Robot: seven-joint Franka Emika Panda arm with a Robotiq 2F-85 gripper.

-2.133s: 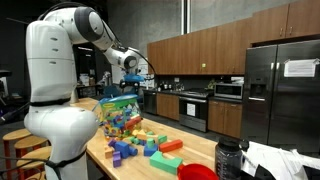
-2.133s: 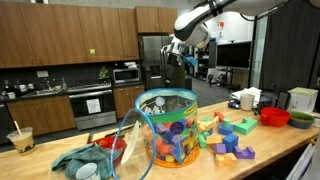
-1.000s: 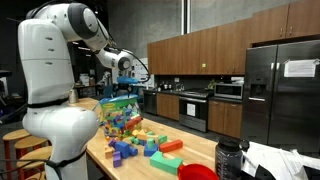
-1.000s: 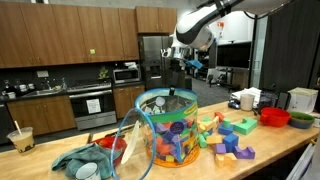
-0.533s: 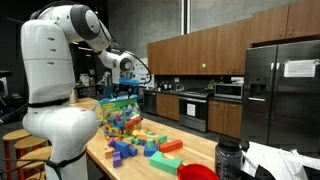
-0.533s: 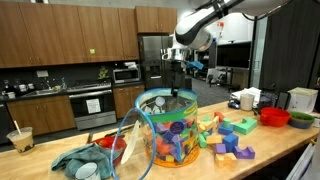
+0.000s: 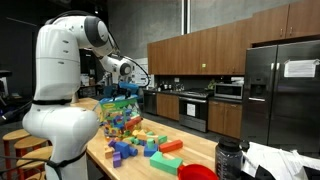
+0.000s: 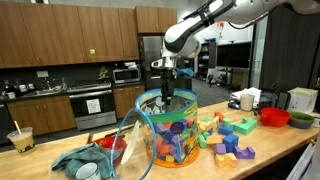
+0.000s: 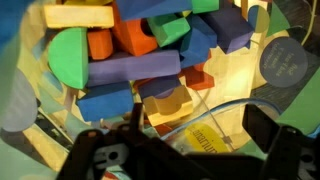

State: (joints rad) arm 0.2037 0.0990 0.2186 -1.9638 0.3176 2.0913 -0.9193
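My pincer [image 8: 165, 92] hangs w/ jaws wide, nothing btwn them, directly over the clear plastic tub of coloured toy blocks [image 8: 170, 128]. In wrist view, the orange block [image 9: 135, 35] sits at 11 o'clock from the pincer and the green half-round block [image 9: 68, 55] at 10 o'clock.

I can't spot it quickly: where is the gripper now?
In an exterior view the gripper hangs open at the mouth of the clear tub of blocks, picture-left of the loose blocks.

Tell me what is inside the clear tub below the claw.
The clear tub holds heaped coloured blocks: blue, green, orange, yellow. The open claw hangs over its mouth. Upper blocks cover those beneath and the tub's floor.
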